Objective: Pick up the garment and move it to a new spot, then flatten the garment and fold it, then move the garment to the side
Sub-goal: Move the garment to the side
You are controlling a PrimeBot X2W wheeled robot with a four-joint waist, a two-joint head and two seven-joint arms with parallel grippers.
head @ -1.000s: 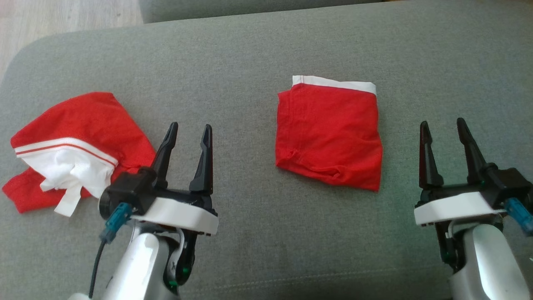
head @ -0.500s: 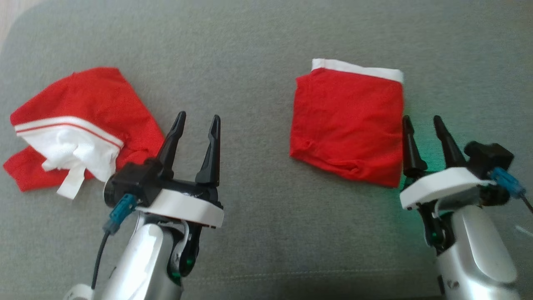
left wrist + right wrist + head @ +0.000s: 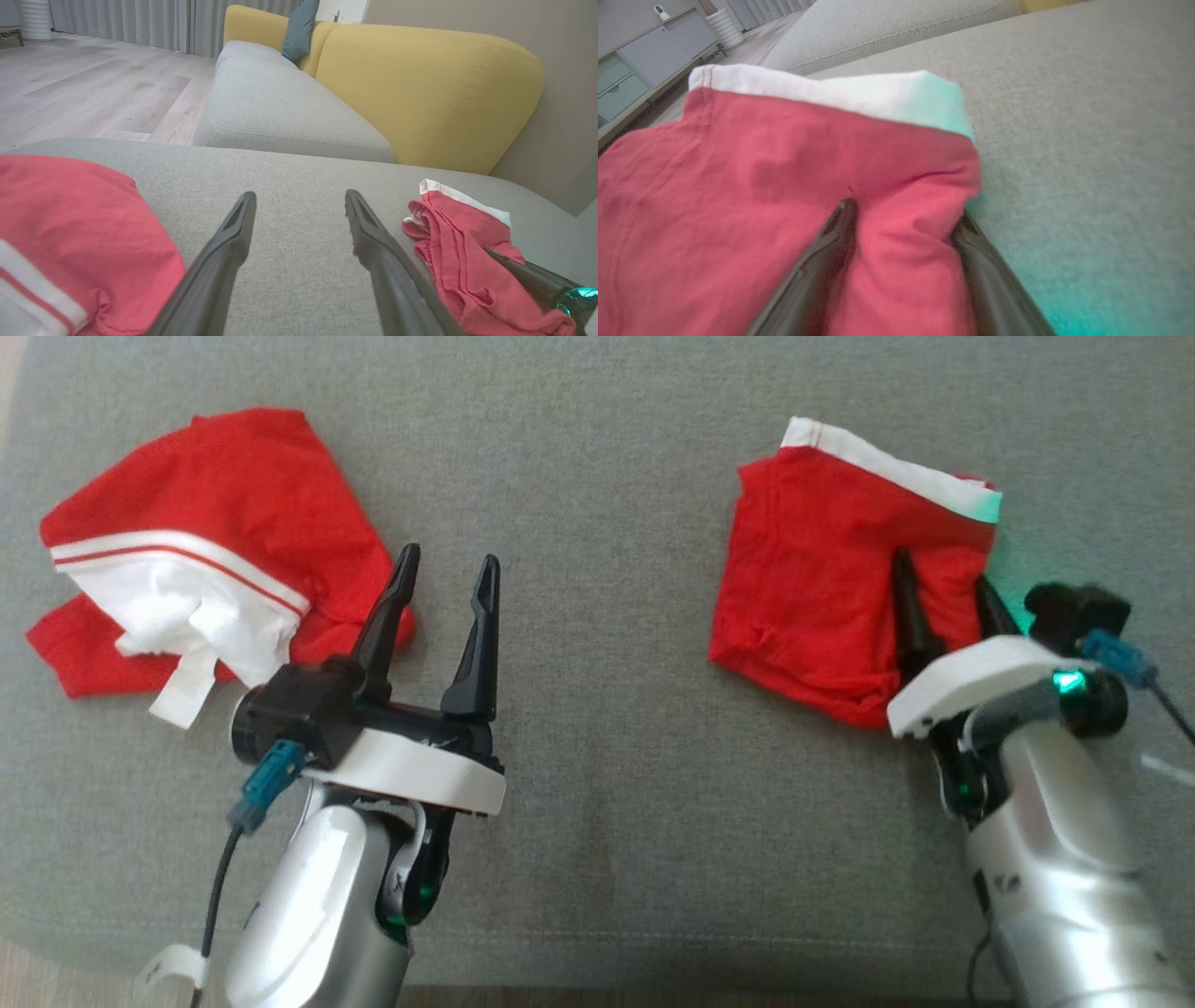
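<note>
Folded garment (image 3: 812,569) lies on the right of the grey cushion (image 3: 597,476), white band at its far edge. Right gripper (image 3: 941,569) sits at its right edge, jaws spread wide, a ridge of red cloth between the fingers. Left gripper (image 3: 449,555) hangs open above bare cushion, just beside a crumpled garment (image 3: 215,513)

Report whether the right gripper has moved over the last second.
Yes. The right gripper has advanced leftward and forward onto the folded red garment; earlier it stood clear of that garment's right edge.
</note>
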